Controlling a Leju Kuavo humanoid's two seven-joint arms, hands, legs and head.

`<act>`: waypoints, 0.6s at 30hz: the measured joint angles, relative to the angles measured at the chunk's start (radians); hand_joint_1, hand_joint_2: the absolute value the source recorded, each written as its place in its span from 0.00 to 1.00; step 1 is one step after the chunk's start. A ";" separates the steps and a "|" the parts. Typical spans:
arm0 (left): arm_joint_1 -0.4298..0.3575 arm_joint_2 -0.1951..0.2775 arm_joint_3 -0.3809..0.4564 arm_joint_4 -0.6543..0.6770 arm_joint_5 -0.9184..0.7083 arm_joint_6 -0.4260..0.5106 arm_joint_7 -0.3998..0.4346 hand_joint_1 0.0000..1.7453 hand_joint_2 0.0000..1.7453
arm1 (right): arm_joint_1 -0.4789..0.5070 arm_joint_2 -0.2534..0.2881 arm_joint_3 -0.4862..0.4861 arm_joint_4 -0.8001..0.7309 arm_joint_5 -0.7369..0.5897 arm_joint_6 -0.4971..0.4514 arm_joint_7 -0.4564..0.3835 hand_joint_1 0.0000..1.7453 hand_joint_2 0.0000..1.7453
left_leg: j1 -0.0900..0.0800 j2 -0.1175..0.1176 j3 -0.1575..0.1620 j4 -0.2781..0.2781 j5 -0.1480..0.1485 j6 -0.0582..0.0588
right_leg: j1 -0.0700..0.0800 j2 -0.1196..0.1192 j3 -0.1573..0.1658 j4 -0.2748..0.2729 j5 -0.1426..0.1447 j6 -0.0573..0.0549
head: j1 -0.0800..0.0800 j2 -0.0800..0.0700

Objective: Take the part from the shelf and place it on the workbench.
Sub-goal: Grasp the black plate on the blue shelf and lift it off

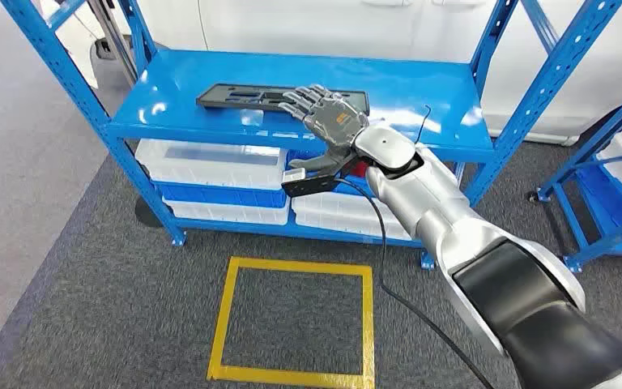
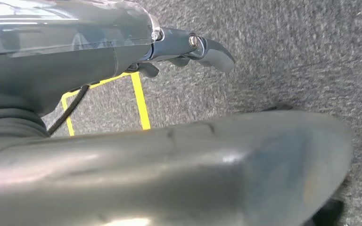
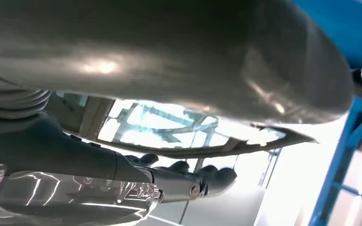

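Clearly, the right hand (image 1: 324,113) is reaching over the top level of the blue shelf (image 1: 170,89), its fingers spread wide and holding nothing, with the fingertips lying over the right end of the long black part (image 1: 243,97). That flat, slotted part is lying lengthwise near the middle of the shelf top, not yet lifted. The left hand (image 2: 188,49) is hanging beside the body over the grey carpet; its fingers are open and holding nothing. Below the top level, white plastic bins (image 1: 210,166) are sitting on the lower shelves, and a yellow taped square (image 1: 296,320) is marking the floor in front. The step in hand looks like the approach to grasp; next the fingers would need to close around the part's edge.
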 joint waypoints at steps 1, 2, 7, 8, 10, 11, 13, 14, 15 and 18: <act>0.000 0.000 0.002 -0.001 0.000 0.000 0.000 0.00 0.00 | 0.000 0.000 0.002 0.001 0.000 0.000 -0.001 0.00 0.00 | 0.001 0.000 -0.023 0.041 -0.012 -0.002 | 0.000 0.000 0.002 0.000 -0.002 0.000 | 0.000 0.000; 0.000 0.000 0.003 -0.001 0.000 0.000 0.000 0.00 0.00 | 0.001 0.000 0.004 0.003 -0.001 0.000 -0.001 0.00 0.00 | 0.002 0.000 -0.041 0.068 -0.017 -0.003 | 0.000 0.001 0.004 0.001 -0.004 0.000 | 0.000 0.000; 0.000 0.000 0.011 -0.002 -0.001 -0.001 0.000 0.00 0.00 | 0.003 0.000 0.016 0.008 -0.002 -0.008 -0.002 0.00 0.00 | 0.008 0.002 -0.019 -0.056 0.113 -0.005 | 0.000 0.002 0.042 0.004 -0.036 0.012 | 0.000 0.000; -0.001 0.000 0.012 -0.003 -0.001 -0.002 0.001 0.00 0.00 | 0.002 0.000 0.017 0.008 -0.002 -0.011 -0.001 0.00 0.00 | 0.007 0.002 0.007 -0.115 0.133 0.000 | 0.001 0.002 0.047 0.004 -0.042 0.017 | 0.000 0.000; -0.002 -0.001 0.013 -0.003 -0.002 -0.002 0.001 0.00 0.00 | 0.000 -0.001 0.019 0.009 -0.003 -0.016 0.001 0.00 0.00 | 0.002 0.002 0.028 -0.159 0.128 0.012 | 0.004 0.002 0.049 0.004 -0.046 0.029 | 0.000 0.000; -0.002 -0.001 0.014 -0.003 -0.002 -0.002 0.002 0.00 0.00 | 0.000 -0.001 0.020 0.009 -0.004 -0.017 0.002 0.00 0.00 | 0.002 0.001 0.031 -0.167 0.125 0.019 | 0.004 0.002 0.049 0.005 -0.045 0.034 | 0.000 0.000; -0.002 -0.002 0.014 -0.003 -0.002 -0.002 0.002 0.00 0.00 | 0.000 -0.003 0.023 0.008 -0.005 -0.018 0.004 0.00 0.00 | 0.004 0.000 0.040 -0.172 0.123 0.032 | 0.003 0.001 0.044 0.022 -0.050 0.043 | 0.000 0.000; -0.003 -0.002 0.014 -0.003 -0.002 -0.002 0.001 0.00 0.00 | -0.001 -0.004 0.024 0.008 -0.006 -0.018 0.004 0.00 0.00 | 0.005 0.000 0.046 -0.176 0.121 0.038 | 0.002 0.001 0.028 0.052 -0.063 0.046 | 0.000 0.000; -0.004 -0.003 0.014 -0.003 -0.002 -0.002 0.001 0.00 0.00 | -0.002 -0.005 0.026 0.008 -0.007 -0.018 0.005 0.00 0.00 | 0.006 0.000 0.051 -0.179 0.119 0.042 | 0.000 0.002 0.000 0.101 -0.083 0.048 | 0.000 0.000; -0.006 -0.003 0.014 -0.003 -0.001 -0.002 0.000 0.00 0.00 | 0.003 -0.008 0.032 0.008 -0.012 -0.018 0.006 0.00 0.00 | 0.001 -0.001 0.058 -0.178 0.109 0.052 | 0.000 0.002 -0.123 0.281 -0.140 0.052 | 0.000 0.000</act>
